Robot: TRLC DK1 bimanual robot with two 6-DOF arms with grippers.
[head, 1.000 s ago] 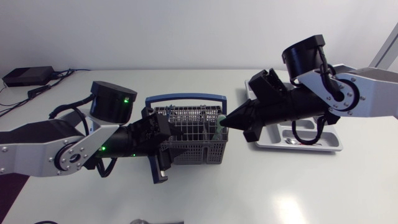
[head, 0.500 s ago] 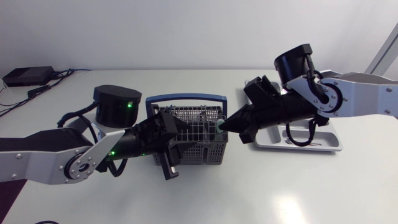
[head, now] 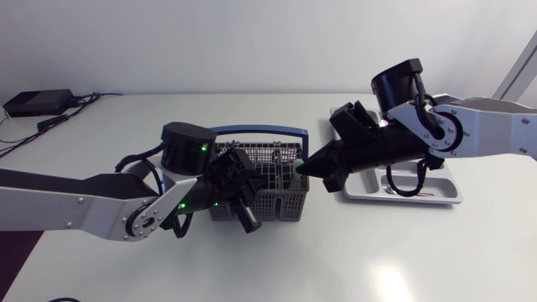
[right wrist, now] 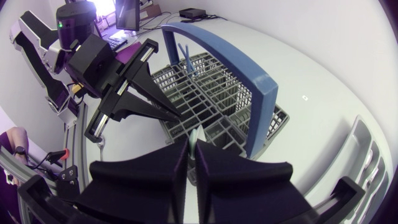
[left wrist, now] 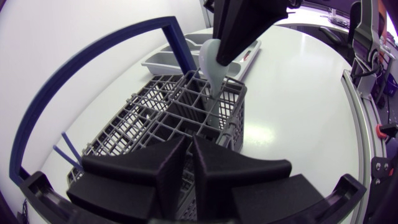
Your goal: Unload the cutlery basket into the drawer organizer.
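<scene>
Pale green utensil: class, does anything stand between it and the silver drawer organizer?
The utensil, held by the right gripper, stands in a cell of the grey mesh basket, whose end wall blocks the sideways path.

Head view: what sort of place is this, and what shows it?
Probably a robotics test bench, not a kitchen: a left arm and right arm over a white table with a cutlery basket and drawer organizer.
</scene>
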